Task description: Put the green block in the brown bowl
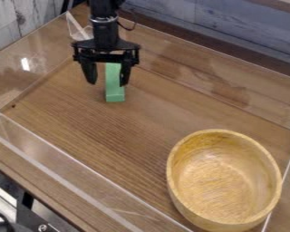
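Observation:
A small bright green block (115, 88) lies flat on the wooden table at the upper left. My gripper (108, 77) hangs pointing straight down over the block's far end, open, with one black finger (88, 73) left of the block and the other on its right. Nothing is held. The brown bowl (224, 178), a large round light wooden one, stands empty at the lower right, well away from the gripper.
Clear acrylic walls (26, 68) fence the table on all sides, with a low front wall (75, 186) near the camera. A small clear folded stand (77, 32) sits at the back left behind the arm.

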{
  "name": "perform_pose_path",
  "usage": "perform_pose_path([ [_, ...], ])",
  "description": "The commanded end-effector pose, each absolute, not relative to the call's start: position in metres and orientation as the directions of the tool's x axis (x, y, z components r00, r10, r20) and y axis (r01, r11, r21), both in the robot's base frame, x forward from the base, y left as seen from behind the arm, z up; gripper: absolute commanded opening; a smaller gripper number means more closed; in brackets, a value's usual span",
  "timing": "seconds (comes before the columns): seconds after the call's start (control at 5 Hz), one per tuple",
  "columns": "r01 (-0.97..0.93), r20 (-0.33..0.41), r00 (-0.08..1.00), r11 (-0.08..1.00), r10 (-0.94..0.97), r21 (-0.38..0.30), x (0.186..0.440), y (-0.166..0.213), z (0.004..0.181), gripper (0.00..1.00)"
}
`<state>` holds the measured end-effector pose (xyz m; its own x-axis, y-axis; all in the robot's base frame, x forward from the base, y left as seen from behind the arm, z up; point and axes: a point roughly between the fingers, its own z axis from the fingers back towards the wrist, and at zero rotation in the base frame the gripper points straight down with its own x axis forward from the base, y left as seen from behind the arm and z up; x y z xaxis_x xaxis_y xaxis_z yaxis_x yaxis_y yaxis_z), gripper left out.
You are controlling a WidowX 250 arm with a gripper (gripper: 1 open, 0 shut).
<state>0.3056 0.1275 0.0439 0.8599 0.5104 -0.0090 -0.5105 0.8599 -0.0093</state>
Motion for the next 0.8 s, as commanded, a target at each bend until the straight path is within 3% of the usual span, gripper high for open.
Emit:
perform_pose_path([
  [0.0, -0.458, 0.052, 0.887, 0.889, 0.458, -0.012, 0.309, 0.134, 0.073, 1.0],
  [0.2, -0.407, 0.054, 0.912, 0.913, 0.407, -0.014, 0.307, 0.134, 0.084, 1.0],
  [0.6, -0.354, 0.06, 0.933, 0.935, 0.354, -0.01, 0.307, 0.109, 0.062, 1.0],
])
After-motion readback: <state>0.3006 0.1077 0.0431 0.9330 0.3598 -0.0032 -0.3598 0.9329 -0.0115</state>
